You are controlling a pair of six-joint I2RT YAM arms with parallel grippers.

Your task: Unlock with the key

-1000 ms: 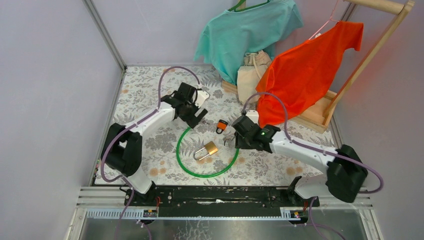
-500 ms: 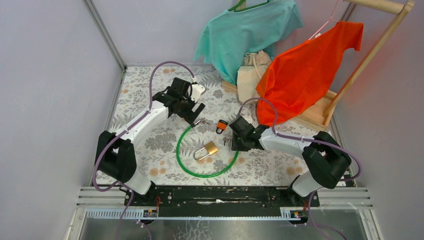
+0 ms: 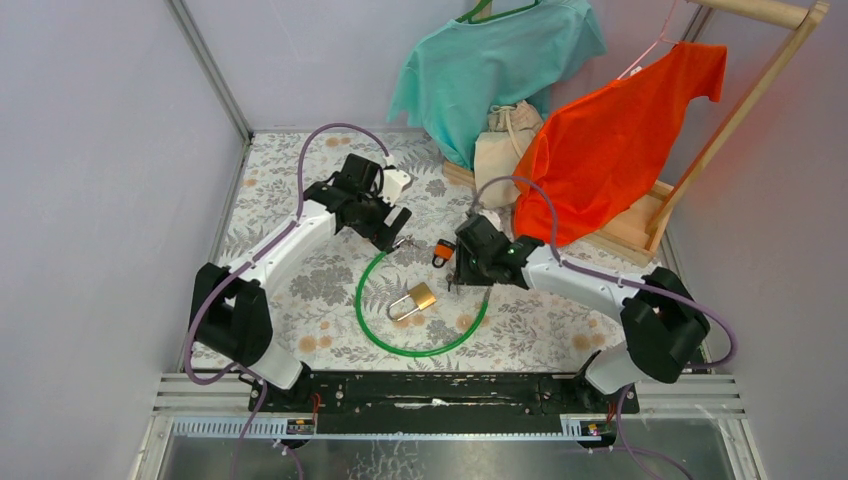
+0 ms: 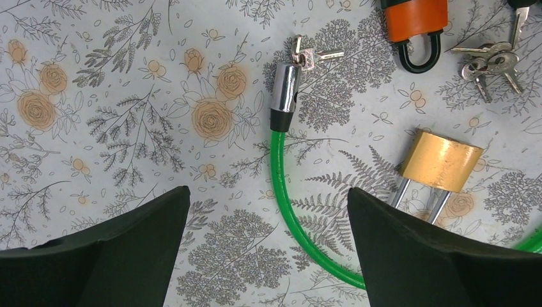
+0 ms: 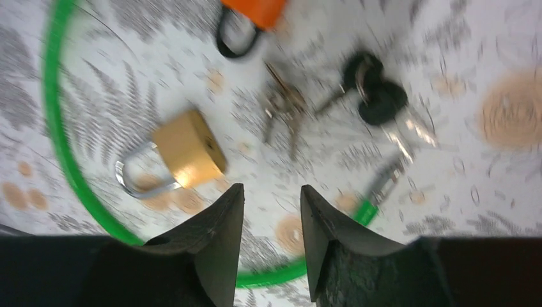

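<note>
My left gripper hangs wide open over the green cable lock, right gripper is narrow with nothing in it, silver keys lying loose beside the orange padlock.

The left pincer gapes wide, the right pincer narrowly parted, both pointing down.
</note>
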